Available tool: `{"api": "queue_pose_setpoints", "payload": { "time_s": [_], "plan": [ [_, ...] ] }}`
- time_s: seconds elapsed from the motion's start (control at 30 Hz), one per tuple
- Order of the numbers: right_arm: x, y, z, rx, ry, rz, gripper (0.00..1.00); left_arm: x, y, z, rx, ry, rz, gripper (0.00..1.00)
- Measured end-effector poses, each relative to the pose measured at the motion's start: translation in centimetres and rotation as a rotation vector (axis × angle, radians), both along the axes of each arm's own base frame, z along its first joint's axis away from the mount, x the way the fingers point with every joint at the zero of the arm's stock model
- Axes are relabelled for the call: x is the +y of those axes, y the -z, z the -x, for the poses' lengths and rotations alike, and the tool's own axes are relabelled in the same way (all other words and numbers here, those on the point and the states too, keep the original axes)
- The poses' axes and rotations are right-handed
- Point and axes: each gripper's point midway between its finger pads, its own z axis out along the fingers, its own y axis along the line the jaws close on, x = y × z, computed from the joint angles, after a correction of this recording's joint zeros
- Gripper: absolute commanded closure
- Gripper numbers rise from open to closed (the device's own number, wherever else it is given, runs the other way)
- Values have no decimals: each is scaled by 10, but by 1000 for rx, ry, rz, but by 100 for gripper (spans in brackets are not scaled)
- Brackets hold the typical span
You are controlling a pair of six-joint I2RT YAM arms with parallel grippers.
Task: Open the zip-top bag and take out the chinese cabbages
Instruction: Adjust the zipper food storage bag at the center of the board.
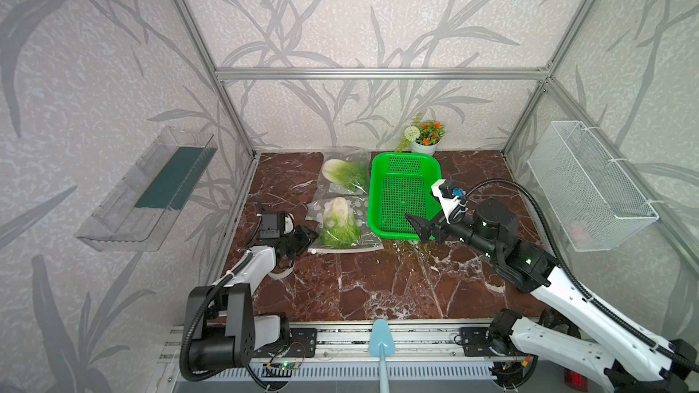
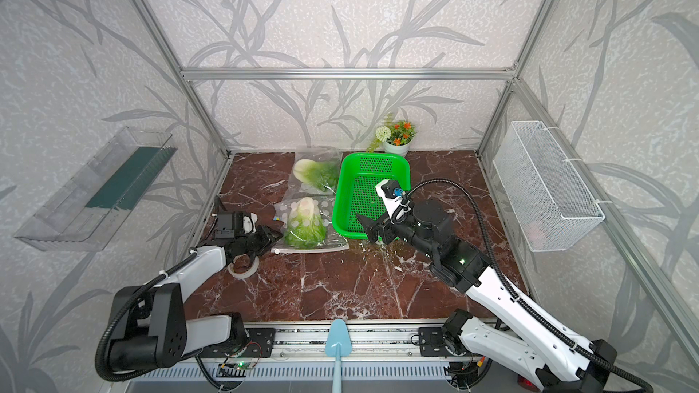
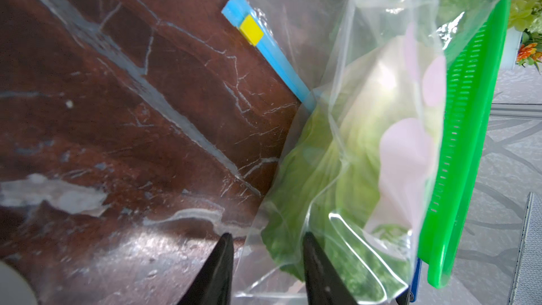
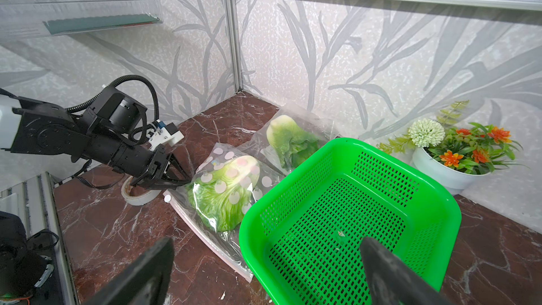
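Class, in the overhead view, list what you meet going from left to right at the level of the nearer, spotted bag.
clear wall shelf → left hand → bagged cabbage → green basket → white wire basket

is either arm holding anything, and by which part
Nothing held yet: left gripper jaws stand apart around the near bag's side edge; right gripper is open, empty.
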Motion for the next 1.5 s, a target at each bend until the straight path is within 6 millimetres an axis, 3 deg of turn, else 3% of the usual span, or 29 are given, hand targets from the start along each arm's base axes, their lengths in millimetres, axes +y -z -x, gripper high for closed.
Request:
{"api": "queue_pose_setpoints", "payload": {
  "time_s": [0.23,0.53,0.77,1.0,1.17,1.5],
  "plan": [
    [4,-6,2,-5,-17,-29,1,10,-9,23,-53,-97,-29,55],
    [7,-8,4,-5,-31,-41,1,30,8,34,-24,-212,-95,53],
    [8,-9,6,1,-34,-53,1,20,11,24,-46,-179,-41,56],
    [8,-12,7,-4,-36,-66,1,16,-1,32,-175,-194,8,55],
    [10,-12,9,-4,-48,-69,1,16,6,39,-166,-196,5,52],
    [16,-11,11,0,-67,-68,1,9,22,32,-110,-159,24,52]
  ]
}}
